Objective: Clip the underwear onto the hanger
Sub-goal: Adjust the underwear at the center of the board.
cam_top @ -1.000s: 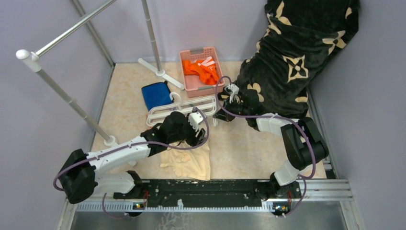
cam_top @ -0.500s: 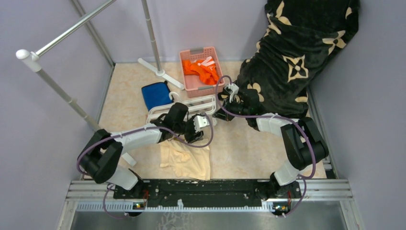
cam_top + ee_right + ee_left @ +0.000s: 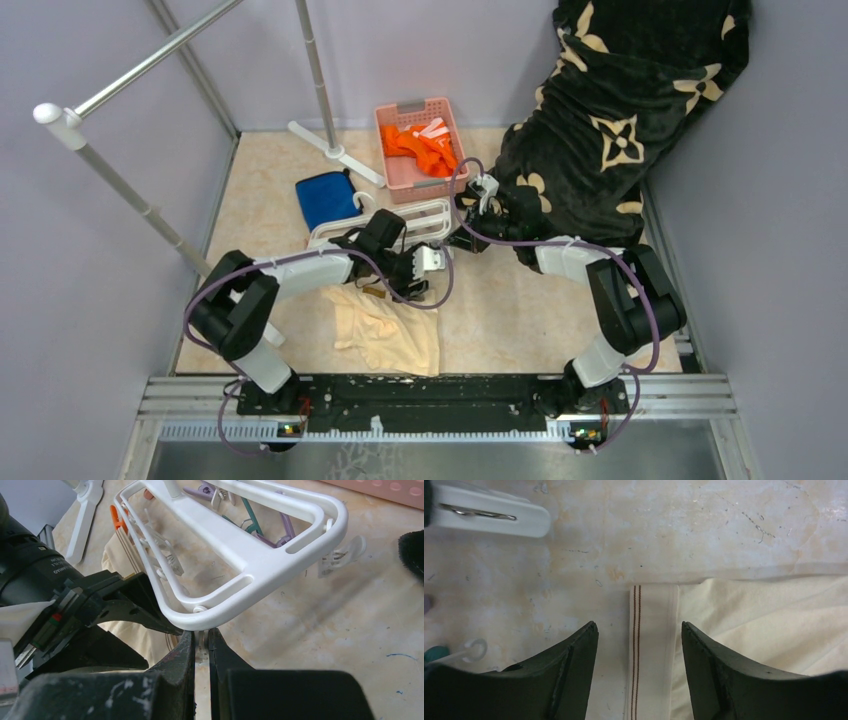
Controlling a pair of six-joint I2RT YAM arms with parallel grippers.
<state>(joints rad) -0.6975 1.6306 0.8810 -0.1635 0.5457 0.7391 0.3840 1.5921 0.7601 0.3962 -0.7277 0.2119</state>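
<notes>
The left gripper (image 3: pixel 639 630) has come down toward the underwear (image 3: pixel 388 335) since a second ago. Its arm has been folding in toward the base, so more fabric is now showing. The underwear is lying flat on the table (image 3: pixel 520 300) near the front edge, just in front of the hanger (image 3: pixel 425 212). Its waistband (image 3: pixel 651 650), marked with two thin brown stripes, is running between the left gripper's fingers (image 3: pixel 569 675). These are standing wide apart, one on each side of the band; I cannot tell whether they are touching the fabric. A white clip (image 3: pixel 489 516) is hanging above the table just beyond.

The right gripper (image 3: pixel 201 635) is pinching the clip on the hanger's near rim, its fingers squeezed almost together on the white plastic. Coloured clips (image 3: pixel 248 514) are dangling inside the frame.

Further back, a blue cloth (image 3: pixel 328 198) is lying left of the hanger. A pink basket (image 3: pixel 412 180) is holding orange clothes (image 3: pixel 420 148), and a pole (image 3: pixel 318 70) is standing behind. A black flowered blanket (image 3: pixel 610 110) is covering the right rear corner.
</notes>
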